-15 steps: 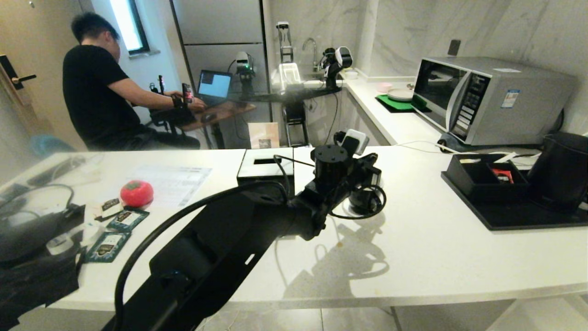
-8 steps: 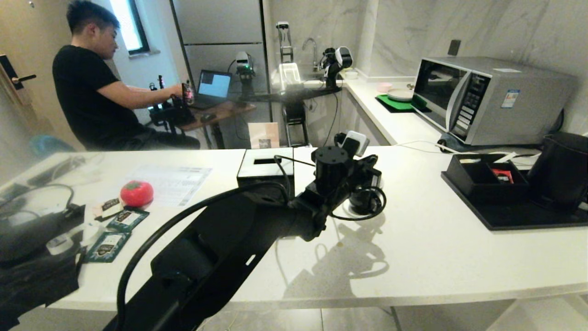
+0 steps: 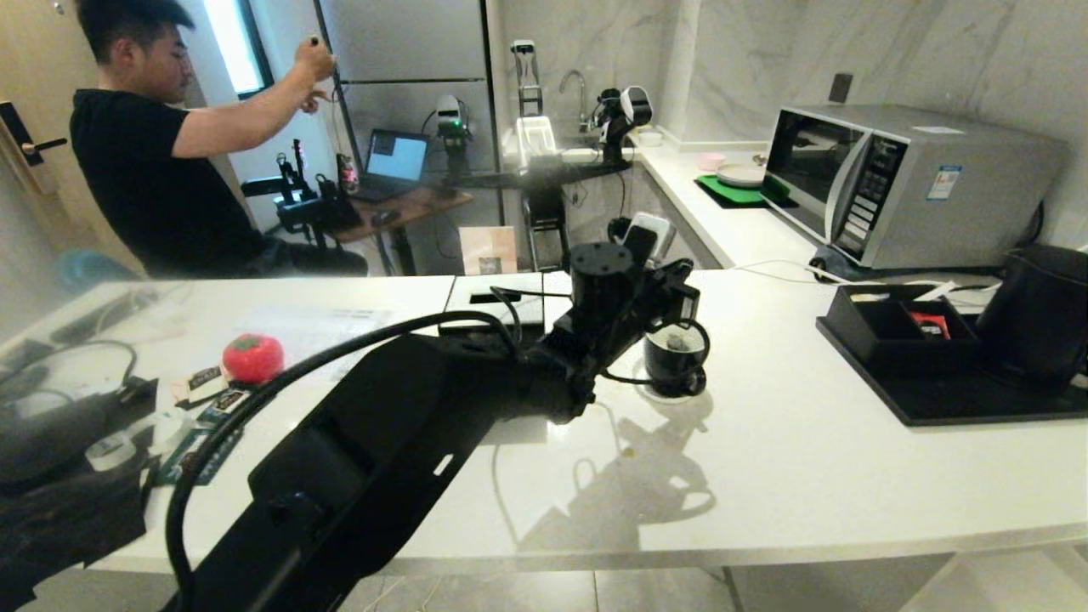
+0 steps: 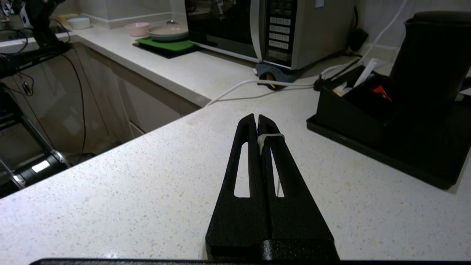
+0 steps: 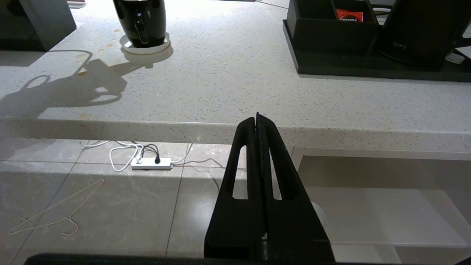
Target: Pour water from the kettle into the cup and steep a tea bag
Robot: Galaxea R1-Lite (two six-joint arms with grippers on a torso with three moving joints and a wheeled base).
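White desk (image 3: 807,476): cup (image 3: 673,359) mid-desk beside my left gripper (image 4: 257,121), its jaws pinching a white string; kettle (image 3: 1039,314) at the right edge. I see my right gripper (image 5: 257,119), pressed together, in front of the front edge, above desk height.

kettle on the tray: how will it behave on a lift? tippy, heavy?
The kettle is tall for its footprint, so a high or off-centre push could probably tip it. It may be heavy if filled; the water level is not visible. It stands on a black tray with a raised rim, so sliding it off would likely catch; lift it clear. Its matte body looks less slippery than the glossy cup.
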